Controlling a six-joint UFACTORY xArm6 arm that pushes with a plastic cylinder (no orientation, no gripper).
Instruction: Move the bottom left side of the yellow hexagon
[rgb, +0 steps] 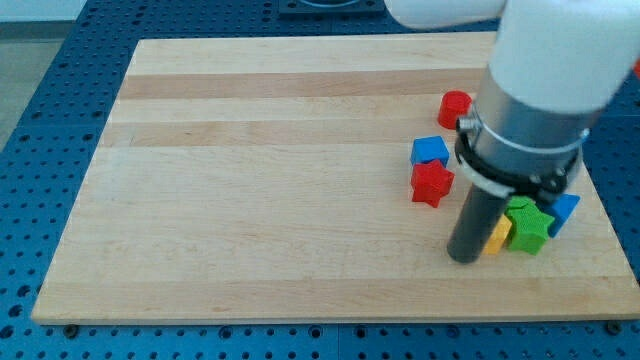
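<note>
My tip (464, 256) rests on the board at the view's lower right. Just right of it a yellow block (497, 238) shows only as a sliver, mostly hidden by the rod; its shape cannot be made out. A green star (530, 228) sits against the yellow block's right side, with a second green block (520, 207) partly hidden just above it. A blue block (565, 211) peeks out to their right. A red star (432, 183) lies up and left of my tip, with a blue block (430, 151) above it and a red block (455, 107) higher still.
The wooden board (250, 180) lies on a blue perforated table (40, 100). The white and grey arm body (540, 90) covers the view's upper right. The board's right edge (612, 230) is close to the block cluster.
</note>
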